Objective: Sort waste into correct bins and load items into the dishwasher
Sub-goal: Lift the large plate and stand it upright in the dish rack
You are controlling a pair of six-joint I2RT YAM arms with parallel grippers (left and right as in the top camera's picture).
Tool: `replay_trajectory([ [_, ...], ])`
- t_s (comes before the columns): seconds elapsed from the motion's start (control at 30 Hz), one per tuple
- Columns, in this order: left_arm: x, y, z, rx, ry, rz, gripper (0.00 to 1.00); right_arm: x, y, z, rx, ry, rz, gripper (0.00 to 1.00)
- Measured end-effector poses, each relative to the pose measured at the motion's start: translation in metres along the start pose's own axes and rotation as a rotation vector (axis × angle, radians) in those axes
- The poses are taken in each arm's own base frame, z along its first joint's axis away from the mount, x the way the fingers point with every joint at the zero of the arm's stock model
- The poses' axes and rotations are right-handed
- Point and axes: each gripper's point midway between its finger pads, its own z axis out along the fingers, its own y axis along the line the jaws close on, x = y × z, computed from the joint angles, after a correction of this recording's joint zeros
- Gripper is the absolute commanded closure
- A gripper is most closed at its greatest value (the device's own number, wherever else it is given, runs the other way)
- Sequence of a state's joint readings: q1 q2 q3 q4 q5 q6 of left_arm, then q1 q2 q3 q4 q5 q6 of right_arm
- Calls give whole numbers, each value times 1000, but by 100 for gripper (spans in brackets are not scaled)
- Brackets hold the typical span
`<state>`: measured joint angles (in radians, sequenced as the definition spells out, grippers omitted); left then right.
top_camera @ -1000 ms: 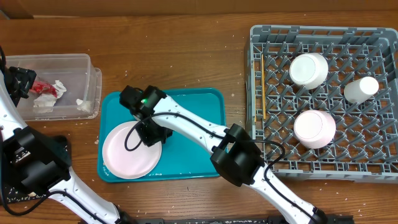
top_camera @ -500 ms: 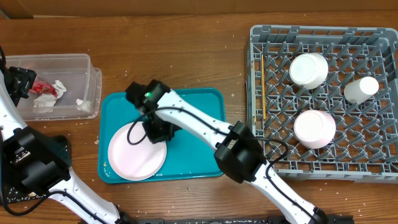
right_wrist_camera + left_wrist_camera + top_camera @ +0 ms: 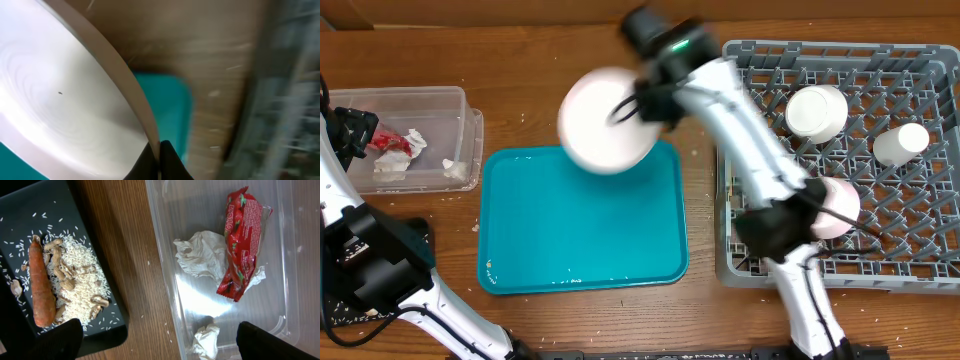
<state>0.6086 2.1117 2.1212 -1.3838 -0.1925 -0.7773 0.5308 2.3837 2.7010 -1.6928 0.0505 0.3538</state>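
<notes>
My right gripper [image 3: 642, 103] is shut on the rim of the white plate [image 3: 608, 121] and holds it in the air above the teal tray's far edge, just left of the grey dish rack [image 3: 840, 262]. In the right wrist view the fingertips [image 3: 159, 156] pinch the plate [image 3: 60, 100] edge. My left gripper [image 3: 160, 350] is open over the clear tub [image 3: 161, 280], which holds a red wrapper [image 3: 242, 245] and tissues [image 3: 200, 255]. The black tray [image 3: 112, 322] carries a carrot [image 3: 41, 287] and rice [image 3: 80, 280].
Two white bowls [image 3: 817, 112] [image 3: 835, 205] and a small cup [image 3: 900, 143] sit upside down in the rack. The teal tray [image 3: 585, 215] lies between the tub [image 3: 430, 105] and the rack with nothing on it. Rice grains dot the wood.
The right gripper has lifted the plate off the teal tray and swung it up and right toward the rack. The left arm has not moved.
</notes>
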Motion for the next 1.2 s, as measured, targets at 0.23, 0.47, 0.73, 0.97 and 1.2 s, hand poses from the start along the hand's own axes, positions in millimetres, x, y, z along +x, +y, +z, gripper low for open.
replay_trajectory([
  [0.23,0,0,0,0,0,0,0,-40,-124,-79,202,-237,192,96],
  [0.47,0,0,0,0,0,0,0,-43,-207,-90,458,-266,295,96],
  [0.73,0,0,0,0,0,0,0,-26,-263,-72,688,-185,354,96],
  [0.97,0,0,0,0,0,0,0,-22,-282,-64,792,-168,363,96],
  [1.2,0,0,0,0,0,0,0,-24,-282,-64,792,-184,375,96],
])
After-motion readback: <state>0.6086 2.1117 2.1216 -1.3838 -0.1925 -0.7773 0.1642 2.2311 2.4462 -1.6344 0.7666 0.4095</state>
